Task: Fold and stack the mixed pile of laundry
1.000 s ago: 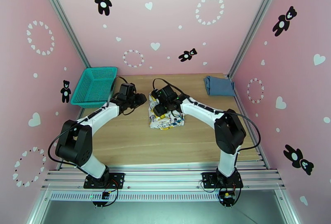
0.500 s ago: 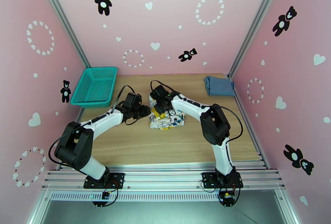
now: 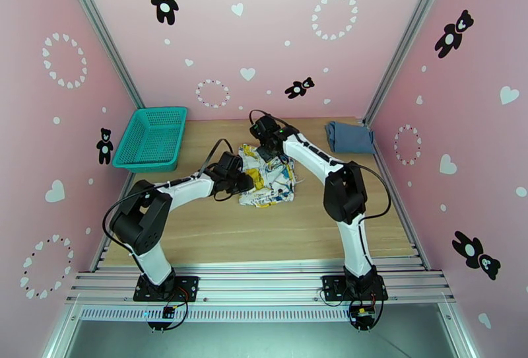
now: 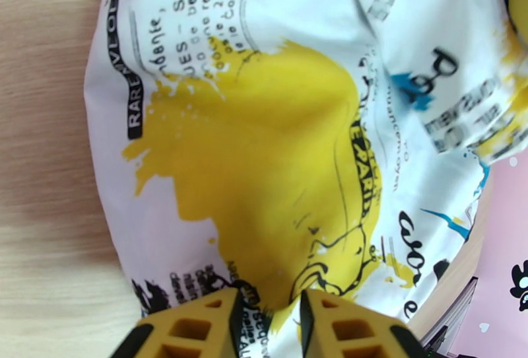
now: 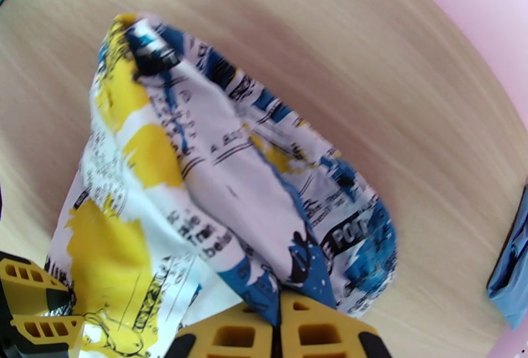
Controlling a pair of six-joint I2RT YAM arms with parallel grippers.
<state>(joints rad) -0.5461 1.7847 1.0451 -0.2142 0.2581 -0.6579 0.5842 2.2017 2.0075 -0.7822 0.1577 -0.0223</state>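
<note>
Wooden table [image 3: 218, 234], white printed cloth [image 3: 272, 184] clenched at its edge by right claw [image 5: 277, 306]

Soft, creased printed cloth [image 3: 267, 181] on matt, pale wood-grain tabletop [image 3: 231, 227]; moulded yellow plastic left-gripper fingers [image 4: 198, 326]; teal plastic mesh basket [image 3: 142, 168]; brushed metal rails [image 3: 264, 280].

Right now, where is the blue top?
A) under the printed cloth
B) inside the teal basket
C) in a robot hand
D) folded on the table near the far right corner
D: the blue top lies folded on the table at its far right corner, away from the teal basket, while the right hand grips the printed cloth.
</note>
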